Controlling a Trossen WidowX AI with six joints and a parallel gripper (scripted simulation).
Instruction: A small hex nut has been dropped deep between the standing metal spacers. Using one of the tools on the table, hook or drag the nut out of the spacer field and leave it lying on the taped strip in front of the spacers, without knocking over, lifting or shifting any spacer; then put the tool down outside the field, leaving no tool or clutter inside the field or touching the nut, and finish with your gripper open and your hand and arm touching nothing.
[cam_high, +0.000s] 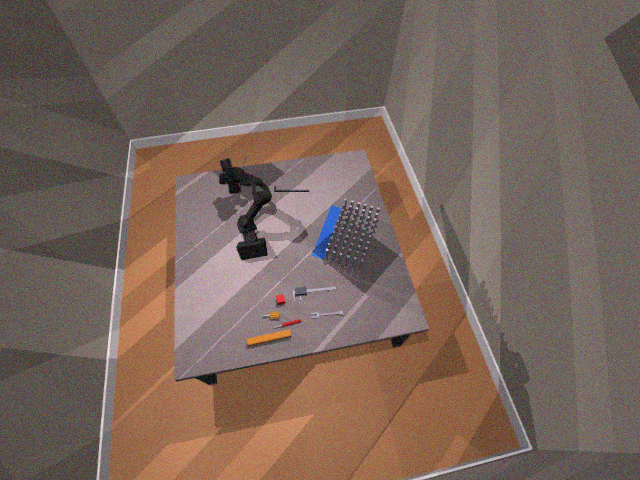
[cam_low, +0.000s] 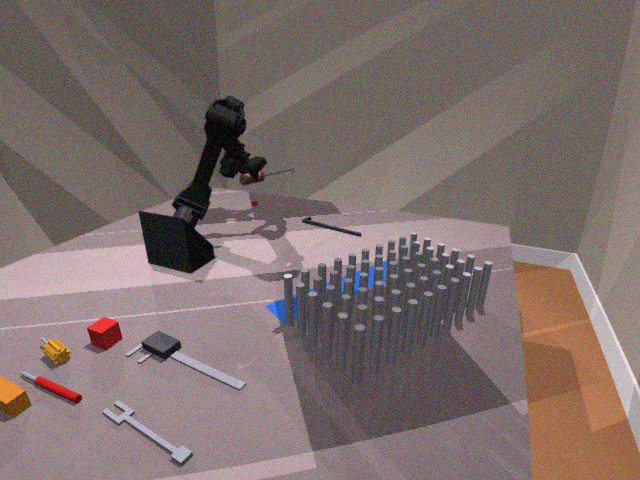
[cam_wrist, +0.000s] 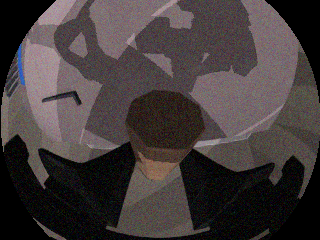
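My gripper (cam_low: 253, 174) (cam_wrist: 159, 146) is shut on the brown handle (cam_wrist: 165, 120) of a tool, high above the far part of the table. The tool's thin rod (cam_low: 279, 172) sticks out from the handle, with a small bent tip in the exterior view. The grey metal spacers (cam_high: 345, 200) (cam_low: 288, 299) stand upright in rows, well away from my gripper. The blue taped strip (cam_high: 326, 232) (cam_low: 276, 308) runs along their front side. I cannot make out the hex nut in any view.
A black L-shaped rod (cam_high: 292, 190) (cam_low: 333, 227) (cam_wrist: 59, 97) lies beyond the strip. A small red object (cam_low: 254, 203) lies below my gripper. On the near side lie a red cube (cam_low: 104, 333), a grey-headed tool (cam_low: 161, 344), a fork (cam_low: 149, 431), a red-handled tool (cam_low: 57, 389) and an orange bar (cam_high: 268, 337).
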